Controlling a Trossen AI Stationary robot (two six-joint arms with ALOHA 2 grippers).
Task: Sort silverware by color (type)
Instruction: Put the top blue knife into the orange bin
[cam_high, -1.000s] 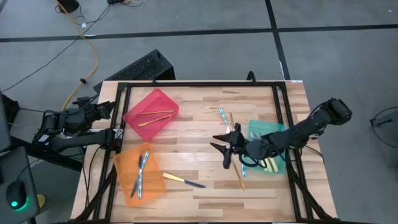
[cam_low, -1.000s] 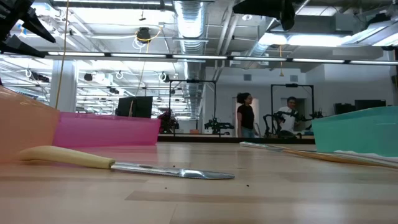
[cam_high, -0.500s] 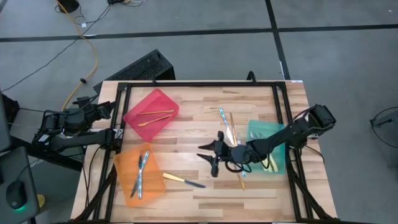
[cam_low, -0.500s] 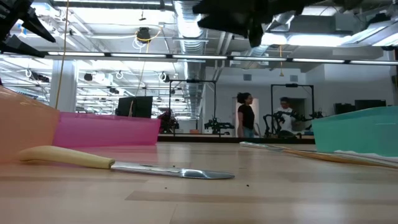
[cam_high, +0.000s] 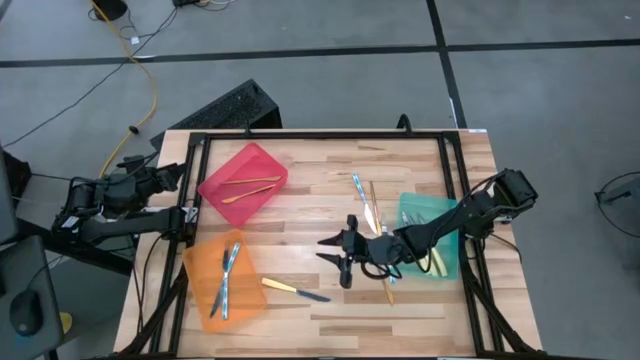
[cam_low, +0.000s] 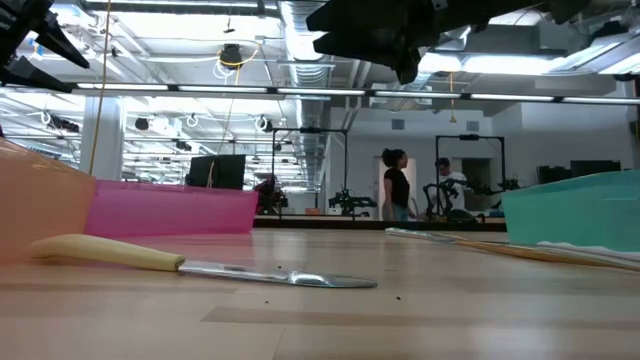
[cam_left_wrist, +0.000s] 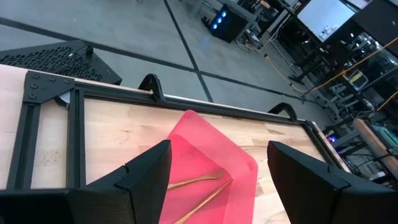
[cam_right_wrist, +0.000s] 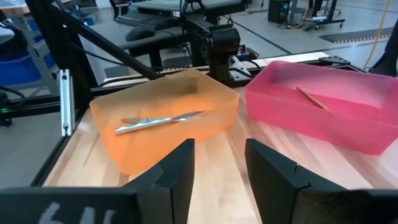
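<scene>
High view: left gripper (cam_high: 170, 177) is waiting at 9 o'clock off the tabletop (cam_high: 320, 170) edge, fingers spread wide and empty.
Red bin (cam_high: 243, 183): translucent plastic at 10 o'clock, holding two slim gold pieces (cam_high: 248, 187).
Orange bin (cam_high: 222, 277): translucent, at 7 o'clock, holding shiny silvery-blue pieces (cam_high: 228, 275).
Yellow-handled knife (cam_high: 295, 290): lying loose at 6 o'clock, matte handle, bright blade.
Right gripper (cam_high: 336, 250): hovering above centre with fingers partly spread and empty; over the last second it has been sliding from beside the green bin towards the knife.
Meaning: likely lining up the next pick; sorting is partly done.
Loose pieces (cam_high: 372, 215): thin gold and blue ones are lying just right of centre.
Green bin (cam_high: 432, 235): at 3 o'clock, holding pale yellow handles.
</scene>
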